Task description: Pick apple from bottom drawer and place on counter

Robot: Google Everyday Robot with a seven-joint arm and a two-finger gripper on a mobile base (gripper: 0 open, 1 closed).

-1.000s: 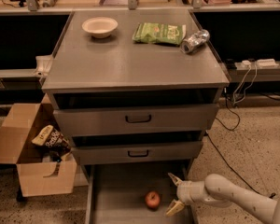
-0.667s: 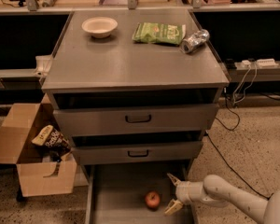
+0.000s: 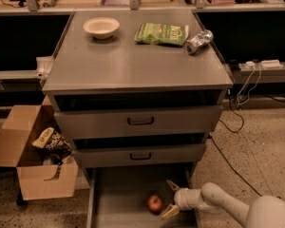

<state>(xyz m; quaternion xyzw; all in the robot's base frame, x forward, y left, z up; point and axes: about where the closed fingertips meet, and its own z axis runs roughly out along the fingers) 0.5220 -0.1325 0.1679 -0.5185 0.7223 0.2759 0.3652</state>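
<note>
A small red apple (image 3: 155, 203) lies on the floor of the open bottom drawer (image 3: 118, 198), just right of its middle. My gripper (image 3: 169, 199) is low in the drawer just right of the apple, fingers spread open towards it, one above and one below, not touching it. The white arm comes in from the lower right. The counter (image 3: 133, 61) is the grey top of the cabinet above.
On the counter stand a white bowl (image 3: 101, 27), a green snack bag (image 3: 162, 33) and a crushed can (image 3: 198, 41). Two half-open drawers (image 3: 140, 121) overhang the bottom drawer. A cardboard box (image 3: 33, 160) with snacks sits left of the cabinet. Cables run on the floor at right.
My gripper has crept slightly left towards the apple. The apple has not moved.
</note>
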